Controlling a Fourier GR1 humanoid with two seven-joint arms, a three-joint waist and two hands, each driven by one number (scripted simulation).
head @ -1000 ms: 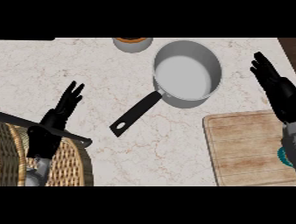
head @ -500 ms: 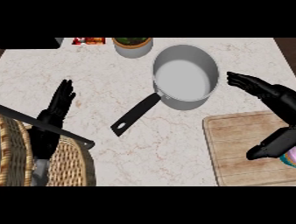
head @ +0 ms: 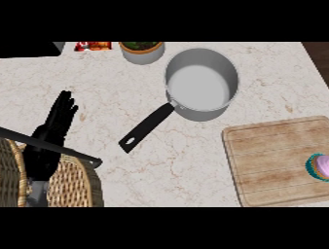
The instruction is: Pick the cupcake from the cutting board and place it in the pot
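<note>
small cupcake with pink frosting, red cherry and teal wrapper (head: pixel 325 167) upright at right edge of pale wooden cutting board (head: pixel 268 155). likely light, frosting soft and smearable; best taken low by the wrapper sides. grey metal pot with black handle (head: pixel 200 83) up-left of board, well apart, empty. left hand (head: pixel 52 131) far left of board, over wicker basket (head: pixel 9 170), fingers straight, holding nothing. right hand out of view.
</note>
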